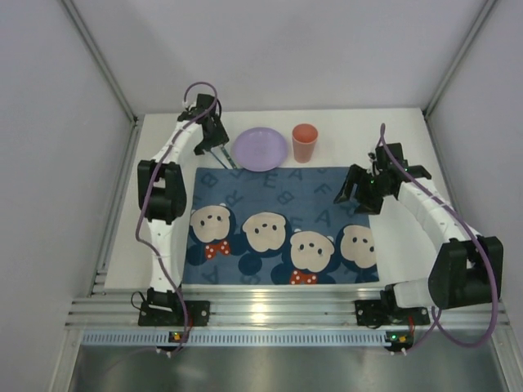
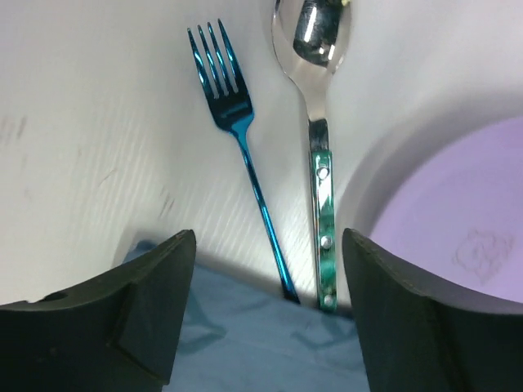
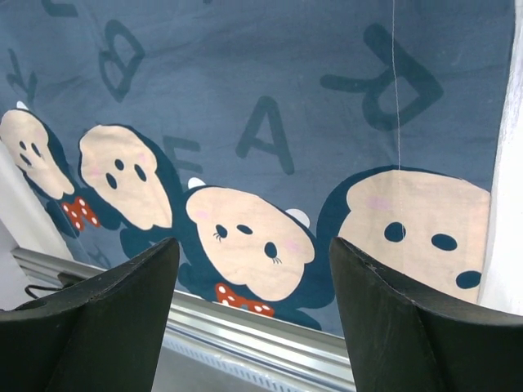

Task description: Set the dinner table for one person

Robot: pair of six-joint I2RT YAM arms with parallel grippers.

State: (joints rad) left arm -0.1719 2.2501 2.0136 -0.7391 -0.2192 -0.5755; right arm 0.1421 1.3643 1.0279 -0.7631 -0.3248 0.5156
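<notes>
A white table (image 1: 368, 131) is seen from above, with two robot arms bolted at its near edge behind a ribbed metal rail (image 1: 270, 314). A dark-blue mat (image 1: 278, 192) printed with cartoon faces and letters lies flat across the middle of the table.

On the bare table along the mat's far edge sits a round purple plate (image 1: 259, 149). An orange cup (image 1: 305, 143) stands upright just to its right, not touching it.

The left gripper (image 1: 214, 151) hangs by the mat's far left corner, just left of the plate. In its wrist camera the left gripper (image 2: 268, 245) has its jaws spread wide and holds nothing. Seen in the gap between the dark fingers (image 2: 155, 310), a blue fork (image 2: 245, 139) and a steel spoon (image 2: 320, 163) with a green handle lie side by side on the table (image 2: 82, 122). Their heads point away from the mat (image 2: 245, 343) and their handle ends reach its edge. The spoon lies just beside the plate (image 2: 458, 212); whether they touch is unclear.

The right gripper (image 1: 353, 196) hangs over the mat's right side, well apart from the cup. Its wrist camera shows the right gripper (image 3: 253, 253) also spread wide and empty, looking across the mat (image 3: 245, 82) towards the rail (image 3: 270, 343).
</notes>
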